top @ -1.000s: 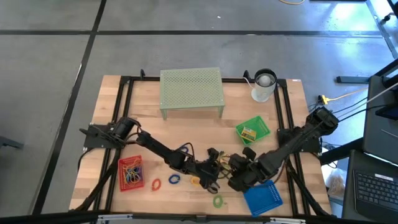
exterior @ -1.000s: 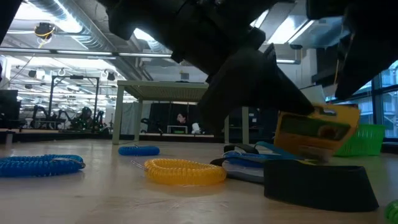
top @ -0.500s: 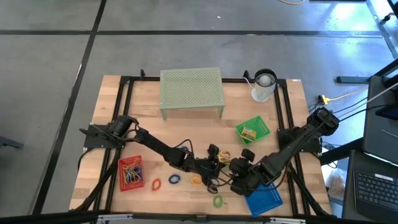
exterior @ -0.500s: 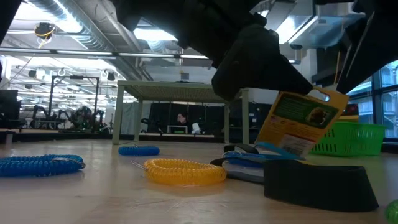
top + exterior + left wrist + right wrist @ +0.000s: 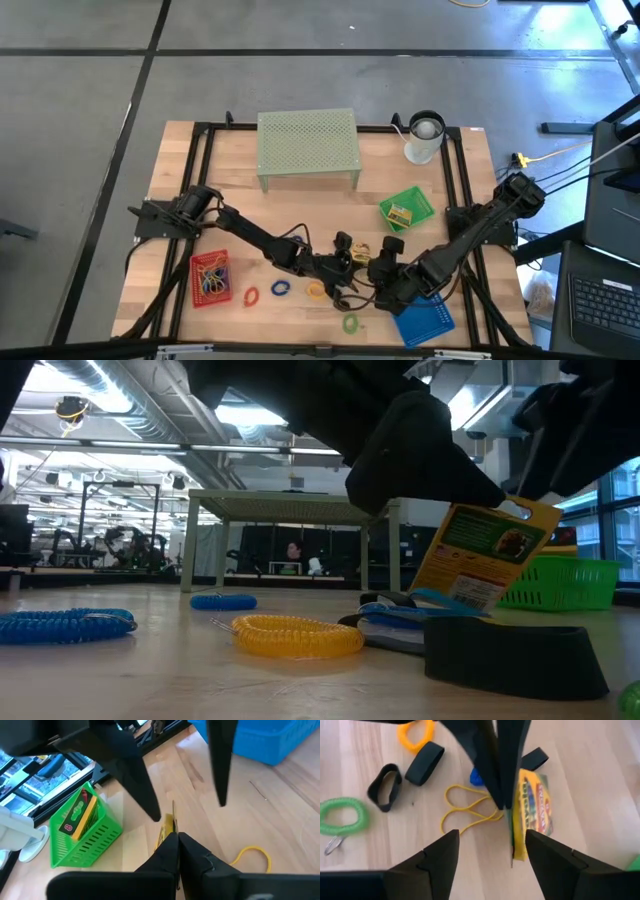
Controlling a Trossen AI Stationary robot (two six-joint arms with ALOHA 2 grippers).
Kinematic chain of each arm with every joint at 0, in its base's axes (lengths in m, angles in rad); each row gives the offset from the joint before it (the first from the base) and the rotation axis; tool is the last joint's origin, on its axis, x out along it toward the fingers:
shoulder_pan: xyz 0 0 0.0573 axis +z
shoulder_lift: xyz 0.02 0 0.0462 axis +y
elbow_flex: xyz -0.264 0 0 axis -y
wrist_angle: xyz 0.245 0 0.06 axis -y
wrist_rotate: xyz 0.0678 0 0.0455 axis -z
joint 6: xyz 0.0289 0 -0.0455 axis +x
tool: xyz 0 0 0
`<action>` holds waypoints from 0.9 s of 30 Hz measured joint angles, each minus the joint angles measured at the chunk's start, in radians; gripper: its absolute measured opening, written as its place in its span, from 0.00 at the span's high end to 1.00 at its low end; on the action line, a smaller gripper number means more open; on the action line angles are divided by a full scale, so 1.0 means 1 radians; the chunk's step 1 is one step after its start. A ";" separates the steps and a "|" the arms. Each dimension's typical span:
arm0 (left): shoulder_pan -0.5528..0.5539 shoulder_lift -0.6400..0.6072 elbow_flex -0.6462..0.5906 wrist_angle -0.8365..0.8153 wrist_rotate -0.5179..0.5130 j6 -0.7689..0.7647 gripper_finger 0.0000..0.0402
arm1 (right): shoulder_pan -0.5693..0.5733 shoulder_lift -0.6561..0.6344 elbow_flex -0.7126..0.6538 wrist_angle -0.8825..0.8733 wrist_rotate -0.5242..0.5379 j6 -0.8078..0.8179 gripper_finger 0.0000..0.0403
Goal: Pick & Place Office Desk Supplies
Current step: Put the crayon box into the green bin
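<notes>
**Handover under way: the right gripper had let go of the crayon box, and the left gripper alone held it**

Within the last second the right gripper (image 5: 487, 852) had spread its fingers wide and drawn slightly back, leaving the yellow crayon box (image 5: 480, 555) pinched by its top edge in the clamped left gripper (image 5: 177, 842), tilted and lifted clear of the wooden table (image 5: 300, 215) near its front middle. I judged the transfer incomplete, with the right gripper closing to take the box back from the left. Both arms reached inward, their wrists close together above scattered coil rings, the yellow coil ring (image 5: 298, 635) nearest.
</notes>
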 joint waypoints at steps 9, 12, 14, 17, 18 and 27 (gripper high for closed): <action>0.000 0.000 0.000 0.064 0.000 -0.003 1.00 | -0.003 0.006 0.002 -0.002 0.029 0.039 0.52; 0.000 0.000 0.000 0.094 0.001 -0.003 0.99 | -0.003 0.006 0.002 -0.004 0.032 0.058 0.55; 0.000 0.000 0.000 0.098 0.008 -0.003 0.99 | -0.003 0.006 0.002 -0.005 0.046 0.064 0.57; 0.000 0.000 0.000 0.096 0.019 -0.004 1.00 | -0.003 0.006 0.002 -0.005 0.051 0.059 0.62; 0.000 0.000 0.000 0.096 0.026 -0.004 1.00 | -0.003 0.006 0.002 -0.006 0.049 0.059 0.64; 0.000 0.000 0.000 0.098 0.026 -0.018 1.00 | -0.005 0.006 0.002 -0.012 0.047 0.057 0.93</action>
